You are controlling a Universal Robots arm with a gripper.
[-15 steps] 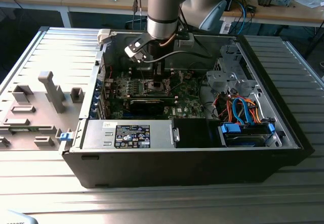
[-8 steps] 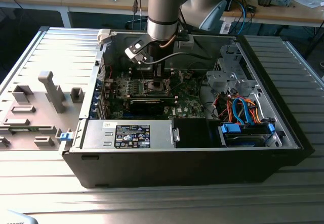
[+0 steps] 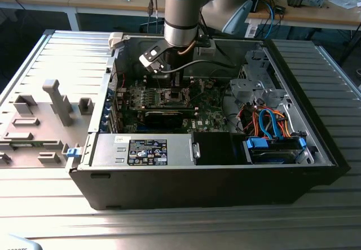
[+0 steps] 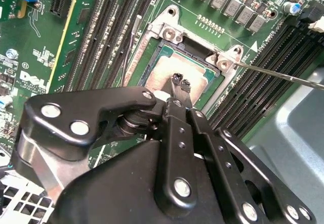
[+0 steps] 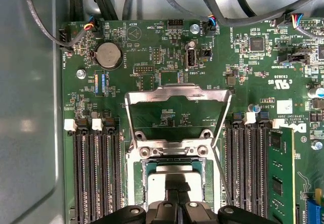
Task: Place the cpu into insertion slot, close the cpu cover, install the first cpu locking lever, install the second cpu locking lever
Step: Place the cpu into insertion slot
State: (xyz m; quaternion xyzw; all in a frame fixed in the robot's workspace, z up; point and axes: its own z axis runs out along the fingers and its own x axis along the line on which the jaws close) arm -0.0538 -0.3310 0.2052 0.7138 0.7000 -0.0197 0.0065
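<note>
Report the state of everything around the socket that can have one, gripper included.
cpu: lying flat in the insertion slot.
cpu cover: open, raised off the slot.
locking levers: both unlatched, standing free.
gripper: shut, tips at the cpu's top.
computer case: open on the side facing up.

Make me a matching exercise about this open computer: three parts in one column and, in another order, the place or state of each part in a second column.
Column one:
1. small square silvery-tan metal cpu
2. thin square silver metal cpu cover
3. round silver coin battery

Column two:
A. lifted open, standing up from the board
B. in a round holder on the green motherboard
C. lying flat in the dark insertion slot

Pairs: 1-C, 2-A, 3-B.
</note>
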